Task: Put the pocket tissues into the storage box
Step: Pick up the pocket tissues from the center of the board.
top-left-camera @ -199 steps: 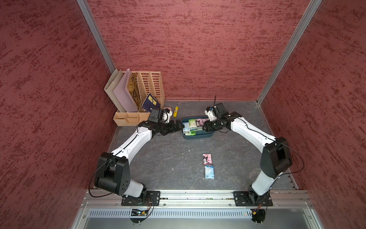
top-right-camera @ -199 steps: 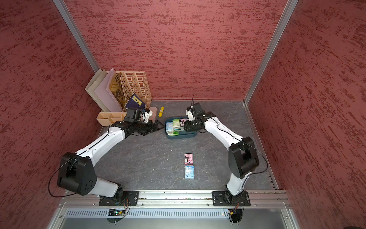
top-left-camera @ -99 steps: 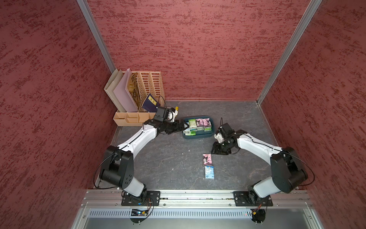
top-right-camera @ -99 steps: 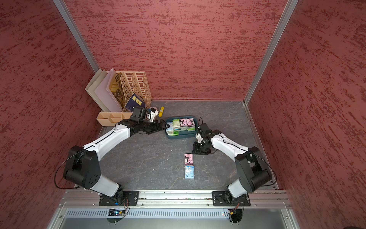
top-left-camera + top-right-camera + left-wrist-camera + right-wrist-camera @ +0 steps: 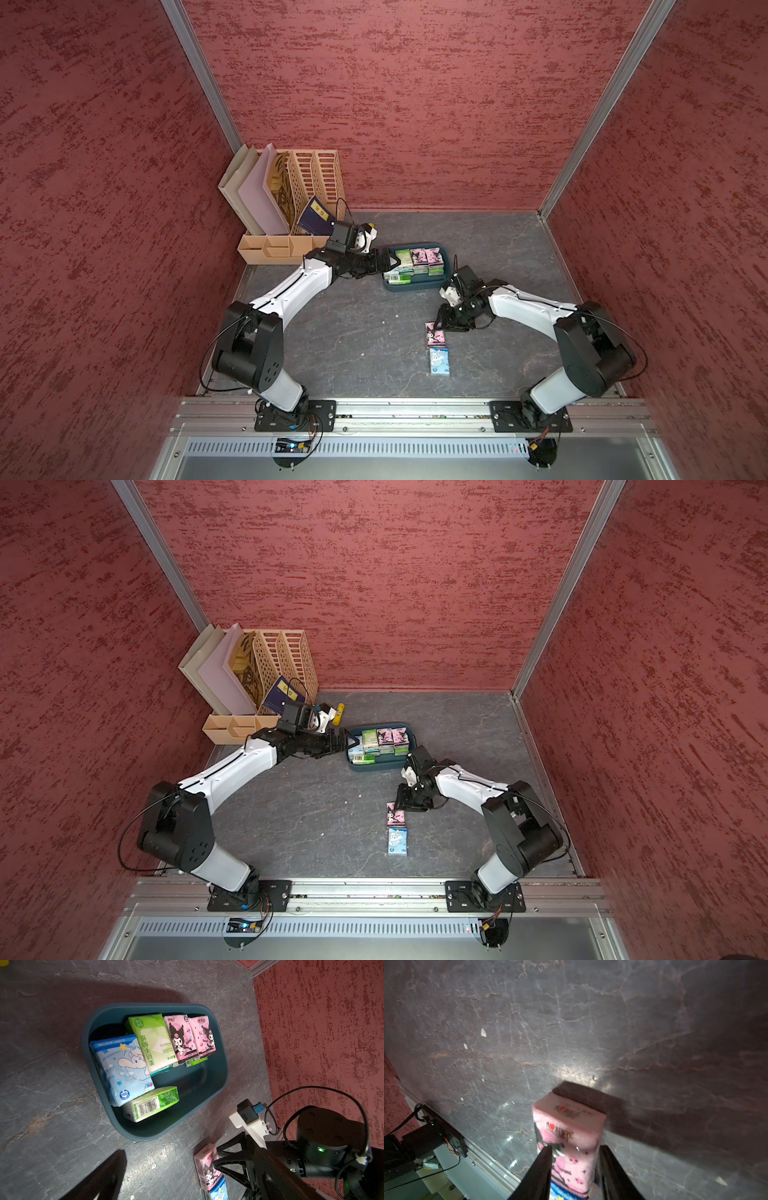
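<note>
Dark grey stone-look tabletop [image 5: 353,332], boxed in by red textured walls [image 5: 415,104]. Towards the back: teal storage box [image 5: 409,287], part-filled w/ pocket tissues [image 5: 419,259]. Out on bare surface nearer the rail, two more lying end to end & touching: pink pack [image 5: 566,1124] & blue pack [image 5: 439,361]. Astride the pink pack's long sides, low over it: right gripper [image 5: 576,1149], jaws narrow, close to or on the wrapper. Can't tell from the wrist view whether pinched yet; pack flat on the table. Beside the box's end, spread wide & holding nothing: left gripper [image 5: 390,262]. Step in hand, prob.: pinch & lift the pink one. To do it well: keep jaws square across the width, squeeze gently (soft wrapper, likely to buckle), lift straight up so as not to drag the blue neighbour, then aim for the bare floor left in the box. Writing: "Kuromi" in script on boxed pink packs [image 5: 180,1036], plus red-heart logo & Chinese chars near the top flap. Big Chinese chars on flat green pack [image 5: 153,1041], not read w/ confidence. "100%" badge on boxed blue pack [image 5: 122,1068]. Barcode on edge-on green pack [image 5: 151,1103], digits too small to trust.
</note>
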Motion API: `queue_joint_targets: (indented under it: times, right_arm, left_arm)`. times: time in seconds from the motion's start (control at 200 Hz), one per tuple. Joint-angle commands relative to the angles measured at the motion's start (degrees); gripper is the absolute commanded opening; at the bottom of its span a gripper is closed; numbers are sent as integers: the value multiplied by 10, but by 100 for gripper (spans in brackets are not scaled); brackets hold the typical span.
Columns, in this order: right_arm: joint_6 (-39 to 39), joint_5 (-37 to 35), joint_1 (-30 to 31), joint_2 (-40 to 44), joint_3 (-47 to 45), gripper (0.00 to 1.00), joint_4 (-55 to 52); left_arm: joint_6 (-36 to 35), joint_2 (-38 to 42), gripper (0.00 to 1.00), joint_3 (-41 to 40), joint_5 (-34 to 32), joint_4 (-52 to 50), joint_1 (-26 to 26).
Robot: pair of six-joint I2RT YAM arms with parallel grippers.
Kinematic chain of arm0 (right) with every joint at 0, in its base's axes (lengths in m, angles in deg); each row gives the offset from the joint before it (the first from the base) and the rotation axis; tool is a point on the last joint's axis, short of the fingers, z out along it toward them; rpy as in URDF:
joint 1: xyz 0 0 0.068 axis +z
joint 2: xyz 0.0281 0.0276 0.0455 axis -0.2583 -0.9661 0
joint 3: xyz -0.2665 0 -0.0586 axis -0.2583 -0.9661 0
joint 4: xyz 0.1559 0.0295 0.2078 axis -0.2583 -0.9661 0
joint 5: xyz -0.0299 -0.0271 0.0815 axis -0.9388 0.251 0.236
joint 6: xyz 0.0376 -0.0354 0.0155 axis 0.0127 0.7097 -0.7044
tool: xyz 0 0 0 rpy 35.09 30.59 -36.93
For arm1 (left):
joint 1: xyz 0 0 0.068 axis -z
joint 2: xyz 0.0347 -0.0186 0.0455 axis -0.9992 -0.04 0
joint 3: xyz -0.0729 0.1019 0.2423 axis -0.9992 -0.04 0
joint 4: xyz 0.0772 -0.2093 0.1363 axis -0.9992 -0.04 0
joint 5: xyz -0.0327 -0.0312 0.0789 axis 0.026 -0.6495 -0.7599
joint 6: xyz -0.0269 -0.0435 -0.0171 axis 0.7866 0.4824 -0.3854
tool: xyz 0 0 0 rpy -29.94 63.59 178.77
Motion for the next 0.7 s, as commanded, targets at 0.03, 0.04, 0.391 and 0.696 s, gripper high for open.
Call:
queue_joint_targets:
  times: [0.03, 0.04, 0.391, 0.696]
  right_arm:
    - [-4, -6, 9, -15, -4, 38, 17]
    - [-5, -6, 9, -16, -4, 38, 17]
    - [22, -40, 18, -41, 34, 0, -1]
    - [193, -110, 9, -48, 216, 0, -111]
  left_arm:
    - [-1, 5, 100, 1, -7, 3, 3]
    - [0, 6, 100, 1, -6, 2, 3]
    - [-6, 6, 100, -1, -9, -3, 2]
    - [-17, 25, 100, -13, -20, -12, -6]
